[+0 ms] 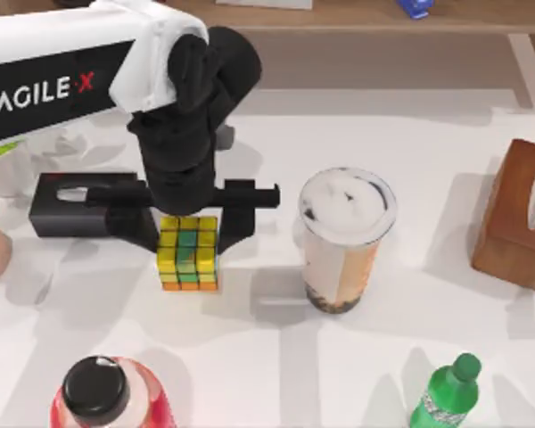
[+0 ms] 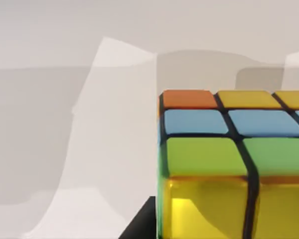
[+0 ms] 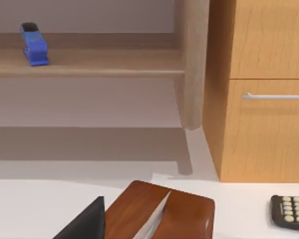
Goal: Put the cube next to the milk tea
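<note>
Between the small puzzle cube of yellow, green and orange squares (image 1: 188,253) and the tall clear cup of beige milk tea with its white foamy top (image 1: 343,239) you have an open strip of white table (image 1: 267,374). Just left and far of the cube lies the black rectangular tissue box (image 1: 67,203), closing that side. Near you stand the red bottle with black cap (image 1: 102,394) on the left and the green bottle (image 1: 446,392) on the right, with bare table between them. The brown wooden tissue holder (image 1: 519,214) blocks the far right.
</note>
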